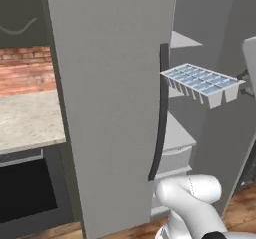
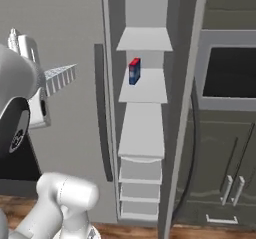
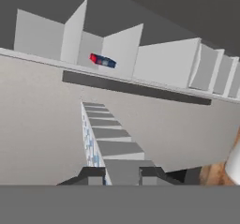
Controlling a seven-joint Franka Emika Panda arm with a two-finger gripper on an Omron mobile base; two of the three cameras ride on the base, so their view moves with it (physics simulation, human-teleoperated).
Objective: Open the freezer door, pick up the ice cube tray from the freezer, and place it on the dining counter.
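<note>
The ice cube tray (image 1: 202, 84), pale blue-white with a grid of small cells, hangs level in the air in front of the open freezer (image 1: 210, 28). My gripper (image 1: 243, 83) is shut on its right end. In the hand view the tray (image 3: 110, 141) runs away from my gripper (image 3: 122, 174), clamped between the two fingertips. From the right base view the tray (image 2: 61, 78) appears edge-on beside the hand. The freezer door (image 1: 110, 98) stands swung open to the right, the closed neighbouring door's long dark handle (image 1: 161, 113) just left of the tray. The dining counter is out of view.
Inside the freezer, thin shelves (image 2: 144, 88) carry a small red-and-blue box (image 2: 134, 71), with drawers (image 2: 140, 170) below. A dark oven (image 2: 231, 72) and cabinet doors (image 2: 232, 188) stand to the right. A speckled worktop (image 1: 27, 120) lies left of the door.
</note>
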